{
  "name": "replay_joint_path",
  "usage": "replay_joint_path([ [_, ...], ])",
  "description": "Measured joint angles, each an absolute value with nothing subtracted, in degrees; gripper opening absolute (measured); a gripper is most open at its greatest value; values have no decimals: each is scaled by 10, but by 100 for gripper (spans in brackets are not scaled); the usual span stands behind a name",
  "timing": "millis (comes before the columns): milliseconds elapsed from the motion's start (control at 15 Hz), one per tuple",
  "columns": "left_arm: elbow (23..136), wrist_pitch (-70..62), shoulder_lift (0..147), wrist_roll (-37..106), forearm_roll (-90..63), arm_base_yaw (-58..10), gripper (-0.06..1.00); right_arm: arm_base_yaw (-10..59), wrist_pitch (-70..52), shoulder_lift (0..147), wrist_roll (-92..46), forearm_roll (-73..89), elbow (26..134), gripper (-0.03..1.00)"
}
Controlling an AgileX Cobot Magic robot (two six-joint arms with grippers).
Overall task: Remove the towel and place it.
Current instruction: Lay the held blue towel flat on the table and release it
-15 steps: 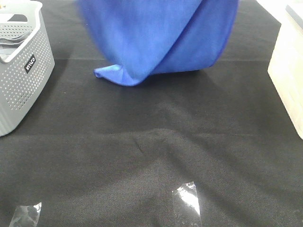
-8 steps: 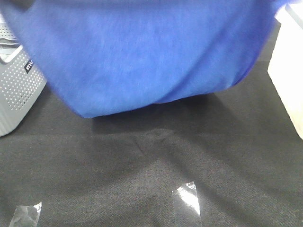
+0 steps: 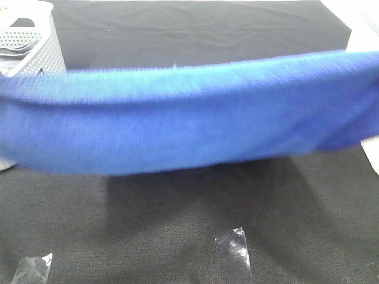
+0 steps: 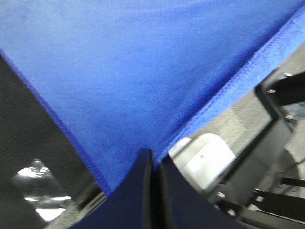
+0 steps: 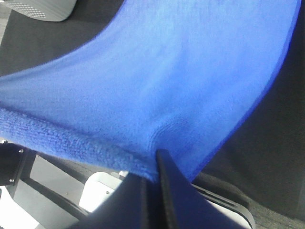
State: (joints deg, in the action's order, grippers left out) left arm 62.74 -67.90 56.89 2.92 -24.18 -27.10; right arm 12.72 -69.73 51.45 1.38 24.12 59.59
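Stretching from one side of the high exterior view to the other, the royal-blue towel (image 3: 189, 118) hangs as a long, slightly sagging band, blurred by motion, over the black cloth-covered tabletop (image 3: 177, 225). Its shadow falls on the cloth just below its lower edge. Neither end of the towel shows in this view, and neither does what holds it. A grey perforated basket (image 3: 32, 50) stands at the far left corner of the tabletop, its lower part hidden behind the towel. Two pieces of clear tape lie on the near part of the tabletop, one (image 3: 234, 251) close to the middle and one (image 3: 32, 269) toward the left. In the left wrist view, the left gripper (image 4: 153, 160) has its dark fingers pressed tightly together on a corner of the towel (image 4: 133, 71), where two stitched hems meet. The fuzzy cloth spreads away from the pinch and fills most of the picture. A strip of the black tabletop (image 4: 19, 124) and a piece of tape (image 4: 38, 186) show beside it. In the right wrist view, the right gripper (image 5: 153, 167) is likewise clamped narrow on the towel (image 5: 181, 71), close to its thick hemmed edge. The cloth fans outward from the grip over the tabletop (image 5: 281, 143), and a corner of the grey basket (image 5: 43, 7) shows far beyond it.
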Motion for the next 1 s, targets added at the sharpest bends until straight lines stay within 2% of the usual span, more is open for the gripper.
replay_joint_path([
  [333, 563, -677, 529, 23, -289, -271, 0, 127, -698, 456, 25, 248, 553, 1],
  [1000, 380, -672, 547, 18, -341, -271, 0, 127, -700, 459, 17, 291, 360, 1],
])
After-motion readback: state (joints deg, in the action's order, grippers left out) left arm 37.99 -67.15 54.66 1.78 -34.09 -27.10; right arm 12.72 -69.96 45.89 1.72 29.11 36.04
